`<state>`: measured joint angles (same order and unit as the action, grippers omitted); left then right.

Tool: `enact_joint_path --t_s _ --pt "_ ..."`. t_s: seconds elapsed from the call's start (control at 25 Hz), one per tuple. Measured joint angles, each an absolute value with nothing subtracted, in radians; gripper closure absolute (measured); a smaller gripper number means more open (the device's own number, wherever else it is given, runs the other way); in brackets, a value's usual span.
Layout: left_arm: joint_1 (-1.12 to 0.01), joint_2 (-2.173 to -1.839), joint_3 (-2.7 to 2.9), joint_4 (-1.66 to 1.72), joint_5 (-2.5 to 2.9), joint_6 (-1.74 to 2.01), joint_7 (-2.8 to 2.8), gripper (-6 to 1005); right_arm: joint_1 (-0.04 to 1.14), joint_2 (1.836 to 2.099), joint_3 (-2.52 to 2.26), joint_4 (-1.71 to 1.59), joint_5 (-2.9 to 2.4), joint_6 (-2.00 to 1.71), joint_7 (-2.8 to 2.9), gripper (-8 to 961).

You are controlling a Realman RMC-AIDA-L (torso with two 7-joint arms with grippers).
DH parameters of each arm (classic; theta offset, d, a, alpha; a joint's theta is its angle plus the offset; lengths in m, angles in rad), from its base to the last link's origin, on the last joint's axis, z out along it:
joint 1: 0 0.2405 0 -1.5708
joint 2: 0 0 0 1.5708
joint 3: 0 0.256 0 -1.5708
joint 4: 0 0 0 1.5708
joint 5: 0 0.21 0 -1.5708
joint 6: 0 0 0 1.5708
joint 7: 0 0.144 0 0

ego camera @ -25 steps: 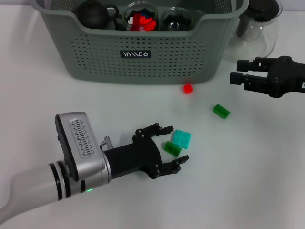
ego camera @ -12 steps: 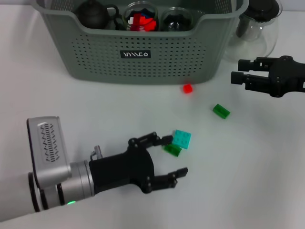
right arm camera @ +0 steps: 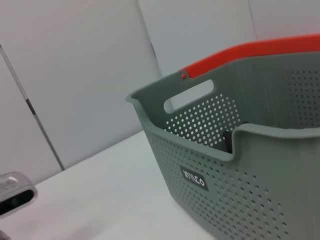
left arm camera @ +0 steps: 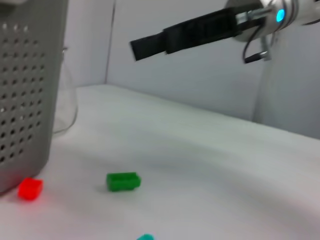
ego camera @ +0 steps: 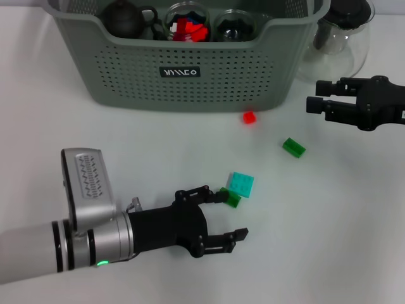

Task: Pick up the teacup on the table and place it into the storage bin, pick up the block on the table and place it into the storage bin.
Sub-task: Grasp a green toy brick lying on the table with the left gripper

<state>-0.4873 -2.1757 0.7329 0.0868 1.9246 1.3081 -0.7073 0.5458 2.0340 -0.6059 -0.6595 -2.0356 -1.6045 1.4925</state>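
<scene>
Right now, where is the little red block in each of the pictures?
Head view: the red block lies on the table just in front of the storage bin, toward its right end.
Left wrist view: the red block sits low in the picture beside the storage bin's holed wall.
Right wrist view: it is not in the picture.
Shared landmark: the storage bin shows in all three views.

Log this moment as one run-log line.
left gripper: open, one finger over small green block beside teal block | right gripper: parked by glass pitcher | storage bin: holds teapot
</scene>
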Motion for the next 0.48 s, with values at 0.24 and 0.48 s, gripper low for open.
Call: enact_joint_path --t_s 0.24,0.48 --pt "-0.498 -2.175 0.724 0.088 1.919 1.261 -0.720 223 0.541 2.034 -0.606 -0.660 -2.036 -1.605 1.489 429" --pt "-0.499 -2.171 0.697 0.103 1.915 1.245 -0.727 228 0.540 2.034 -0.606 -0.660 -2.036 -1.605 1.488 429"
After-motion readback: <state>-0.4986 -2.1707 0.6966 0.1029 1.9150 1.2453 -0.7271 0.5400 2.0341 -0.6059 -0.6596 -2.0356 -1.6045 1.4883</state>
